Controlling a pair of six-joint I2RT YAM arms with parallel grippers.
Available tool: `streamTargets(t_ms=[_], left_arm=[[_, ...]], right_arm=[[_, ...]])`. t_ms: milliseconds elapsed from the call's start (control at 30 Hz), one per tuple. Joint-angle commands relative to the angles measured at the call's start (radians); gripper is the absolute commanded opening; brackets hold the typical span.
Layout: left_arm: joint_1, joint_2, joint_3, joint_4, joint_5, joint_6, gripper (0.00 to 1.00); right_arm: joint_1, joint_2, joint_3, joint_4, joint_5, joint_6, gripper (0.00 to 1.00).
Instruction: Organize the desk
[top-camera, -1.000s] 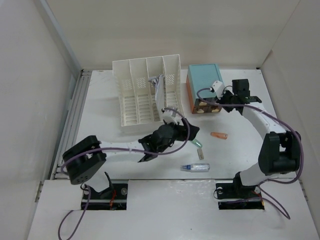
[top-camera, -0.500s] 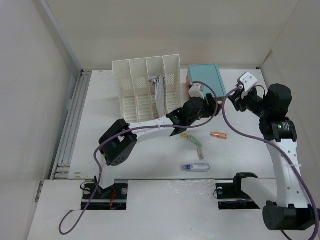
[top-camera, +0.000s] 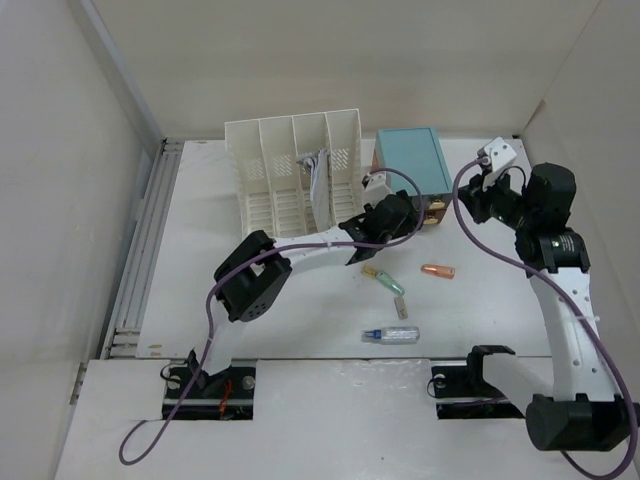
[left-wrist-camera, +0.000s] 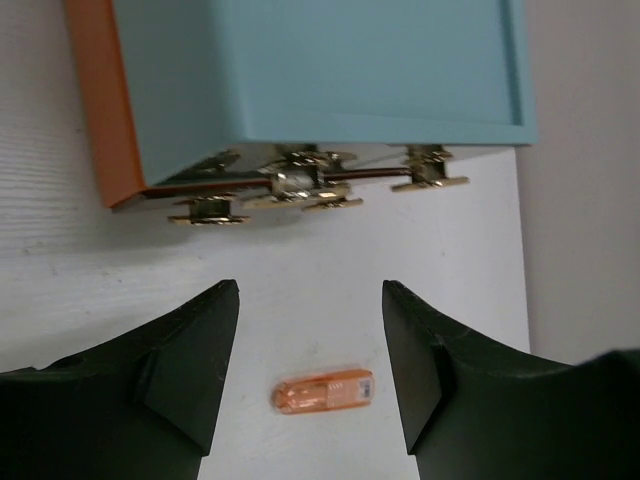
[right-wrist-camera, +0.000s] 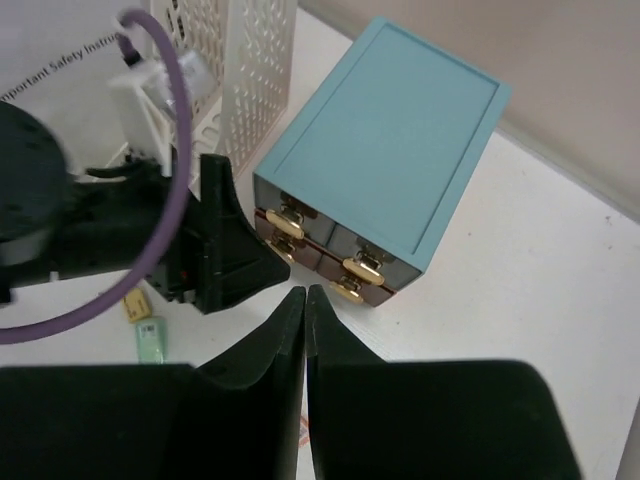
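The white desk (top-camera: 200, 260) holds an orange capsule-shaped stick (top-camera: 437, 271), a green and yellow stick (top-camera: 385, 282) and a small blue-capped bottle (top-camera: 391, 335). My left gripper (top-camera: 408, 225) is open and empty, low in front of the teal box (top-camera: 410, 165). In the left wrist view the orange stick (left-wrist-camera: 322, 391) lies on the desk between the open gripper's (left-wrist-camera: 310, 290) jaws, untouched. My right gripper (top-camera: 470, 205) is shut and empty, raised right of the box. In the right wrist view it (right-wrist-camera: 305, 290) hangs above the desk before the gold-handled drawers (right-wrist-camera: 320, 255).
A white slotted file rack (top-camera: 295, 190) stands at the back left of the box, with papers in one slot. The box has an orange side (left-wrist-camera: 100, 100). White walls enclose the desk on three sides. My two arms are close together in front of the box.
My left arm swung from mid-desk up to the front of the teal box. My right arm lifted away from the box's drawers and rose to the right, its gripper shut.
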Motion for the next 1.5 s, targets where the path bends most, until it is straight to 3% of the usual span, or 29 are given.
streamTargets(t_ms=[0,500,900,1033,1100,1233,1467], left_arm=[[0.014,0.018,0.075,-0.023,-0.055,-0.038,0.56],[0.023,0.089,0.153,-0.003,-0.149,-0.056,0.56],[0.023,0.180,0.323,-0.135,-0.220,-0.093,0.55],[0.023,0.190,0.323,-0.144,-0.220,-0.104,0.49],[0.023,0.199,0.323,-0.144,-0.229,-0.114,0.37],[0.023,0.208,0.314,-0.154,-0.238,-0.114,0.23],[0.032,0.185,0.293,-0.155,-0.247,-0.113,0.10]], right_arm=[[0.000,-0.071,-0.004,0.077,0.014,0.042,0.09],[0.000,-0.088,-0.022,0.086,0.023,0.065,0.13],[-0.010,-0.116,-0.041,0.086,0.042,0.106,0.15],[-0.010,-0.136,-0.050,0.105,0.063,0.115,0.18],[-0.010,-0.145,-0.050,0.105,0.063,0.116,0.18],[-0.010,-0.145,-0.050,0.105,0.063,0.125,0.18],[-0.010,-0.145,-0.059,0.105,0.072,0.125,0.18]])
